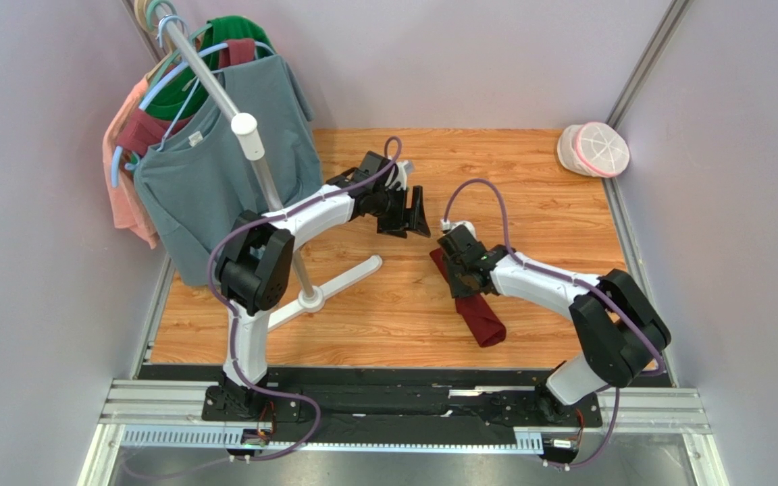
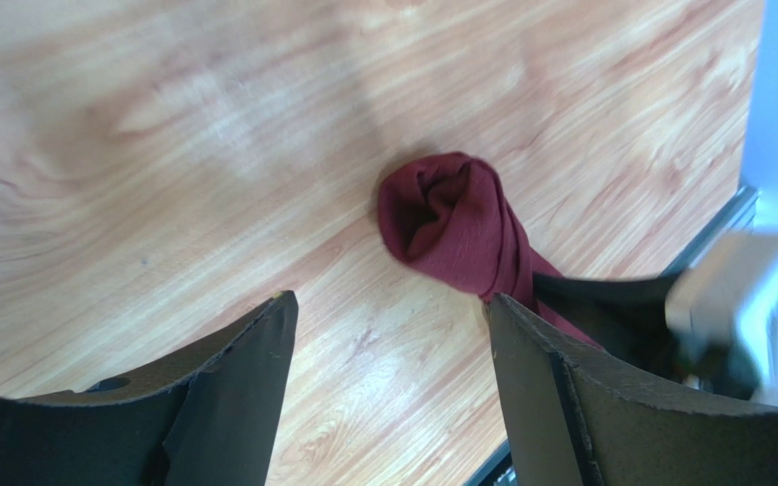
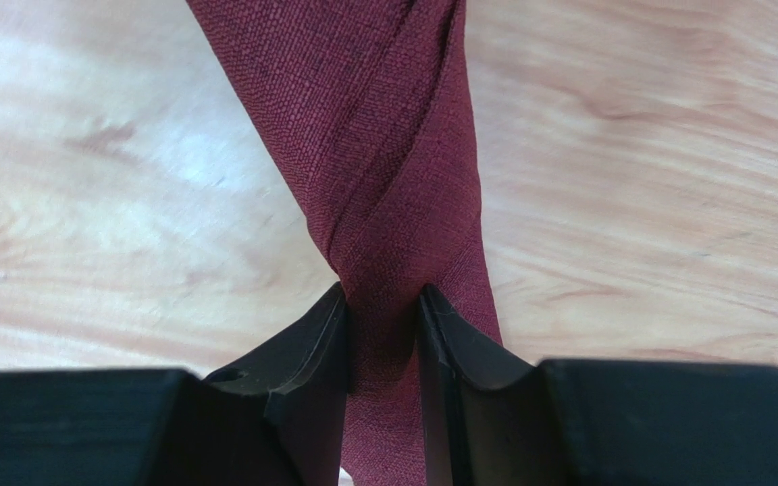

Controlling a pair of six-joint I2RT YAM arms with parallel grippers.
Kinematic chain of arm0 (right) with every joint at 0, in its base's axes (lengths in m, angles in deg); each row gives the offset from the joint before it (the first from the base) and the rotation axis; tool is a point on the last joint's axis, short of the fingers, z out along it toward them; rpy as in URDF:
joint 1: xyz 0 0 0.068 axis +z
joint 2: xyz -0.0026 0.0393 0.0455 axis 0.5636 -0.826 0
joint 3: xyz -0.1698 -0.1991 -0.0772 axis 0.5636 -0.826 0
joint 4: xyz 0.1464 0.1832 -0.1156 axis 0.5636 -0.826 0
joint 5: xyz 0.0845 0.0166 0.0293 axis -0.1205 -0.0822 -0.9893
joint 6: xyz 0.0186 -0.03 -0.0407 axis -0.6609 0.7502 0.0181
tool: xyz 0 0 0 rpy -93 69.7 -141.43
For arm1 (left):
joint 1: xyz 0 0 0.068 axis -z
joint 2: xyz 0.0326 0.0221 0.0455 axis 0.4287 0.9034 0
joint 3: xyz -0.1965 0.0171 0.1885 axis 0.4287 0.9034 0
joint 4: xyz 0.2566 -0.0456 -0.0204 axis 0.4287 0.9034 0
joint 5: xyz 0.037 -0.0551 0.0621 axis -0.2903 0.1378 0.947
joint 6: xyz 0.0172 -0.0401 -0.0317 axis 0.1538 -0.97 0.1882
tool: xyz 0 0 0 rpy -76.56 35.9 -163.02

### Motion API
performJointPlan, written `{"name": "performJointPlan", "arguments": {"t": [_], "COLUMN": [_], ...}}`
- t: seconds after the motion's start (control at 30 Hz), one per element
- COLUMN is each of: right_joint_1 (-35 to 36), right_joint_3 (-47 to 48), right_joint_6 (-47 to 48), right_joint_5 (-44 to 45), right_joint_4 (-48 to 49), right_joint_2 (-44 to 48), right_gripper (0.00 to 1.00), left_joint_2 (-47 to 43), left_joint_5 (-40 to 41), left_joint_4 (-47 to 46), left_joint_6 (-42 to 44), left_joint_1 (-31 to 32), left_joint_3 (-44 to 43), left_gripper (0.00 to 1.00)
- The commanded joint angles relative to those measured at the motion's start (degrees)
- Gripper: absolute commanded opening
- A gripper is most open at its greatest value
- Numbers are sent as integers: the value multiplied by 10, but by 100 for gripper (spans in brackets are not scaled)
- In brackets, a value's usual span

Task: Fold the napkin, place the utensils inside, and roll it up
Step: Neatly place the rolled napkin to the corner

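Note:
The maroon napkin (image 1: 482,322) lies rolled into a long bundle on the wooden table, right of centre. My right gripper (image 1: 461,271) is shut on the roll near its middle; in the right wrist view the cloth (image 3: 383,152) is pinched between the two fingers (image 3: 317,344). My left gripper (image 1: 410,215) is open and empty, above the table to the far left of the roll. In the left wrist view the roll's end (image 2: 454,218) shows past the spread fingers (image 2: 251,354). The fork is hidden.
A clothes rack with a white T-shaped base (image 1: 337,284) and hanging shirts (image 1: 210,152) stands at the left. A white and pink cap (image 1: 594,149) lies at the far right corner. Grey walls close the table's sides.

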Motion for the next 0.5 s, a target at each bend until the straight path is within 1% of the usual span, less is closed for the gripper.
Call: {"name": "performJointPlan", "arguments": {"t": [0.0,0.1,0.2,0.23,0.3,0.33,0.4,0.43,0.47], "right_joint_1": [-53,-84,-121,-134,-146,-161,-178,-198,-203], "right_joint_3": [10,47,80,104,127,159,194,211,246], "right_joint_6": [-6,-9,-8,-5,-3,-4,-18,-21,-28], "right_joint_5": [-32,-23,-33,-33,-26,-26,-27,-33,-36], "right_joint_4": [15,8,12,12,9,6,-7,-10,-13], "right_joint_2": [-8,-42,-92,-107,-140,-152,-191,-204,-217], "right_gripper": [31,31,30,30,30,30,30,30,30], "left_joint_2": [-43,-41,-44,-46,-51,-56,-59,-61,-61], "left_joint_5": [15,7,2,1,-7,-7,-7,-8,-11], "left_joint_4": [-29,-26,-31,-37,-46,-54,-60,-66,-67], "left_joint_6": [-5,0,2,0,-2,-5,-7,-9,-10], "left_joint_1": [-17,-17,-17,-17,-17,-16,-16,-16,-15], "left_joint_3": [-22,-31,-26,-19,-10,0,9,15,16], "left_gripper": [78,78,78,79,79,78,79,79,79]}}
